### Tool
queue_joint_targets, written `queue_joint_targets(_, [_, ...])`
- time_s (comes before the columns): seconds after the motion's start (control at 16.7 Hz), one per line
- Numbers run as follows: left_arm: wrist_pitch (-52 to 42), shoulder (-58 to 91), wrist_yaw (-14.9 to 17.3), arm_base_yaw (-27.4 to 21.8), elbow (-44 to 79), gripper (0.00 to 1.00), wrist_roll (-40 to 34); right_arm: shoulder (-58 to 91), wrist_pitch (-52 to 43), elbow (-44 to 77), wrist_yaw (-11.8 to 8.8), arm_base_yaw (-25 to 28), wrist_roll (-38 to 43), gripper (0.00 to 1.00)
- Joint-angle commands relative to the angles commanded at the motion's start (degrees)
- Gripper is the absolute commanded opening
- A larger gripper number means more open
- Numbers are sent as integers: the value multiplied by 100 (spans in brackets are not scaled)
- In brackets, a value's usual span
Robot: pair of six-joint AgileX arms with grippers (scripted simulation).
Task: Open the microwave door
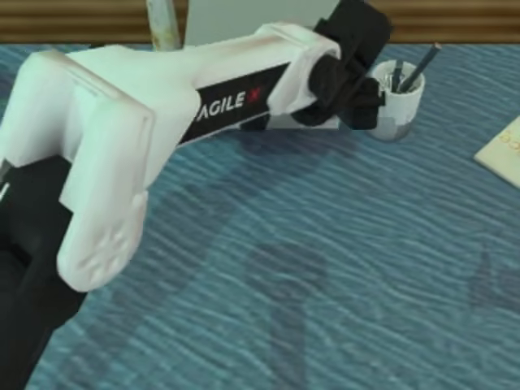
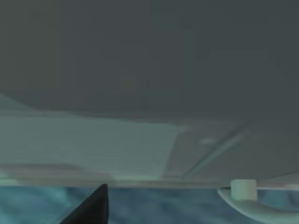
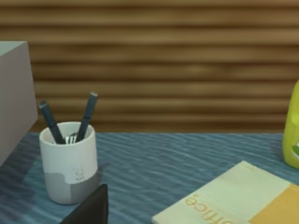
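The microwave (image 1: 260,20) stands at the back of the table, mostly hidden under my left arm. My left gripper (image 1: 357,89) is right against its front, close to the pen cup. In the left wrist view the microwave door (image 2: 93,144) fills the frame, with its dark window (image 2: 149,51) above and the pale handle (image 2: 254,205) low at one side. One dark finger (image 2: 96,207) shows well off centre and apart from the handle, so the jaws stand open and hold nothing. My right gripper is out of the top view. Its own view shows one finger (image 3: 93,207), also off centre.
A white and grey cup with pens (image 1: 398,97) stands just right of the microwave. A pale book (image 1: 504,150) lies at the right edge, and a yellow bottle (image 3: 292,126) stands beyond it. A wooden slatted wall (image 3: 163,65) runs behind the blue table (image 1: 325,268).
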Motion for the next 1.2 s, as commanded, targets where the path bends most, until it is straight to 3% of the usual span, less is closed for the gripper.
queue_joint_targets(0.24, [38, 57, 15, 25, 45, 100, 23, 0, 0, 0, 0, 0, 0, 100])
queue_joint_targets(1.02, [38, 57, 15, 25, 45, 2, 23, 0, 0, 0, 0, 0, 0, 100])
queue_joint_targets(1.2, [38, 57, 15, 25, 45, 0, 23, 0, 0, 0, 0, 0, 0, 100])
